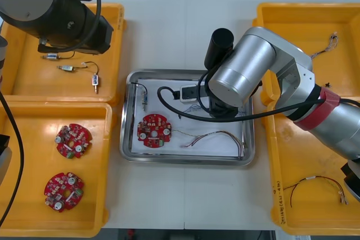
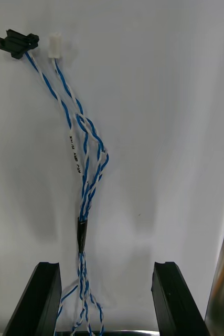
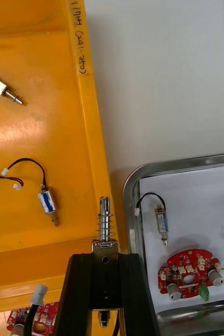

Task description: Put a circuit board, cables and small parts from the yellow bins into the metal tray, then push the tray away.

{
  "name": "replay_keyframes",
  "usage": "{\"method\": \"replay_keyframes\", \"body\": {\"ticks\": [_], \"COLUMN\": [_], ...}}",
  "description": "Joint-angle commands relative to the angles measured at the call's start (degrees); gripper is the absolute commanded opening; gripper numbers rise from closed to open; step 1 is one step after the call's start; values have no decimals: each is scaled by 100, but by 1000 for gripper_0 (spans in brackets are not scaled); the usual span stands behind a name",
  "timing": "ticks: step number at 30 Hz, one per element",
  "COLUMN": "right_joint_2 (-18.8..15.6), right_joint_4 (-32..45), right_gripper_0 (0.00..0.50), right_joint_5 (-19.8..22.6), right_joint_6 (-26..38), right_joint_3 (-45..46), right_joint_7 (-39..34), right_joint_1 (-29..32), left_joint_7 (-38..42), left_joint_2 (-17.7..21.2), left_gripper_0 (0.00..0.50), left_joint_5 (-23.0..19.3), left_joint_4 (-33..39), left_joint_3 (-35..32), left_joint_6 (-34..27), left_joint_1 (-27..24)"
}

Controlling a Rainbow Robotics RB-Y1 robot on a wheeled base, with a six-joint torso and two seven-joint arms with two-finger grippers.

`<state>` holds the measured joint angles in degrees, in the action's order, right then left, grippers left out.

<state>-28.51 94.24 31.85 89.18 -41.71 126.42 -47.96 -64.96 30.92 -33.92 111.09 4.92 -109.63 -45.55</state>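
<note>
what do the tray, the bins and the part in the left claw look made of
The metal tray: probably polished steel, rim shiny and reflective; the inside is matte white, perhaps a liner. The yellow bins: likely moulded plastic, smooth, slight sheen. The small metal part in the left claw, above the bin's wall: bare silvery metal, a coiled spring round a shaft.

My front cam sits above the arms, looking steeply down on the whole table (image 1: pixel 163 26) and all four yellow bins (image 1: pixel 22 82). Right wrist cam is in really close over the white floor of the metal tray (image 2: pixel 169 105). Left wrist cam sits farther back over a bin wall; it and the front view both catch the tray corner holding the circuit board (image 1: pixel 154 130).
</note>
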Motion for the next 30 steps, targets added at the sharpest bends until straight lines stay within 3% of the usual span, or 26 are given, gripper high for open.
{"method": "replay_keyframes", "body": {"ticks": [1,10,18,27,30], "right_joint_2": [92,92,100,83,30], "right_joint_4": [279,762,1527,1984,2081], "right_gripper_0": [500,500,500,500,500], "right_joint_5": [23,31,102,286,532], "right_joint_6": [161,742,2077,2082,2082], "right_joint_3": [120,489,1113,1869,2167], "right_joint_7": [-162,-179,-311,-680,-997], "right_joint_1": [-29,-38,-29,-20,59], "left_joint_7": [449,457,466,475,475], "left_joint_2": [-77,-77,-77,-77,-77], "left_gripper_0": [0,1,1,0,0], "left_joint_5": [-36,-45,-45,-62,-62], "left_joint_4": [185,185,185,185,194], "left_joint_3": [-185,-185,-185,-185,-185], "left_joint_6": [-37,-37,-37,-37,-37], "left_joint_1": [37,37,37,46,37]}}
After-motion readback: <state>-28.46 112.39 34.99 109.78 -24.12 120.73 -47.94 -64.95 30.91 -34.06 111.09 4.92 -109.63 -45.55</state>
